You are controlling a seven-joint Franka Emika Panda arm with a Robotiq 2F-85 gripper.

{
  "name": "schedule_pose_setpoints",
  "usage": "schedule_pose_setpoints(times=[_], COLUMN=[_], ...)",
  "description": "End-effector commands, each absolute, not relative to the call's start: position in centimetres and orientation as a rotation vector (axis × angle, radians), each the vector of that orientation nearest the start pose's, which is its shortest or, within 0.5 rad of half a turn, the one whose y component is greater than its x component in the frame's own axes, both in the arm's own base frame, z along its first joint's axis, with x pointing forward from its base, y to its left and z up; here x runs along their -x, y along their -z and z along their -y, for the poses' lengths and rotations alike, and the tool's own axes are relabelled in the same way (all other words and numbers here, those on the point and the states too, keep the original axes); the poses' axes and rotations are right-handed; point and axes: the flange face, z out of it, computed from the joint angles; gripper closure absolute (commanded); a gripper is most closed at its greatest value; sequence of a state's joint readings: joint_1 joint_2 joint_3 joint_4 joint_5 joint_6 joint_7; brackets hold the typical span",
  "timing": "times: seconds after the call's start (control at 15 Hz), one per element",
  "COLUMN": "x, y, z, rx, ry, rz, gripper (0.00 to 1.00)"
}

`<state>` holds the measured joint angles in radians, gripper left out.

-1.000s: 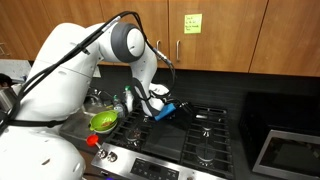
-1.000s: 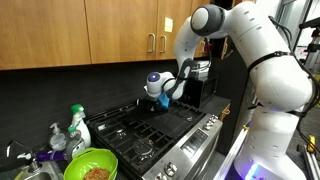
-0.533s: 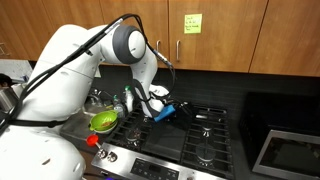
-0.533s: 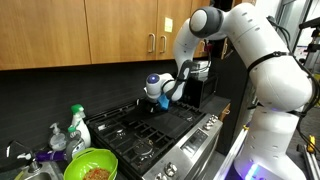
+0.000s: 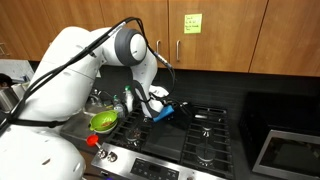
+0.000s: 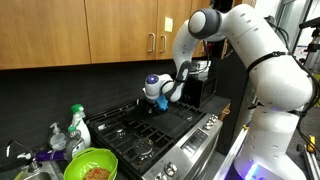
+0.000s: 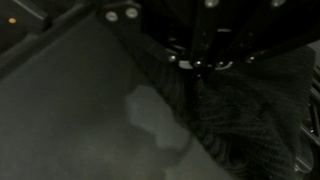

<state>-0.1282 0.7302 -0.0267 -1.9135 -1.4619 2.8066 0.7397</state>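
My gripper (image 5: 160, 115) hangs low over the back of the flat middle plate of the black stove (image 5: 200, 130), under the arm's white wrist with its blue ring (image 6: 153, 84). In both exterior views its dark fingers point down at the flat plate and look shut. The wrist view is very dark. The gripper (image 7: 200, 62) comes in from the top there, right above a dark, knit-looking surface (image 7: 250, 120) beside a flat grey area (image 7: 80, 110). Something thin and dark, like cloth, seems to be held between the fingers.
A green bowl (image 5: 103, 121) with brown contents sits by the stove's edge, next to soap bottles (image 6: 77, 122). A black appliance (image 6: 197, 80) stands behind the arm. Wooden cabinets (image 5: 220, 35) hang overhead, one with a yellow note (image 5: 191, 22).
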Motion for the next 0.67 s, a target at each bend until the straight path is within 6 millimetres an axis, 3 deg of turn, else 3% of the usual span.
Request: schedule_pose_setpoints(times=[0.0,0.27,0.6], x=[-60.2,-60.9,-60.8], y=[-12.0,-13.4,-14.1], z=[4.4,6.8,9.1], rx=[-2.55,-2.567,-2.549], ry=[-0.387,-0.419,-0.445], rz=[-0.495,-0.265,-0.111], gripper=[0.99,0.99,0.99])
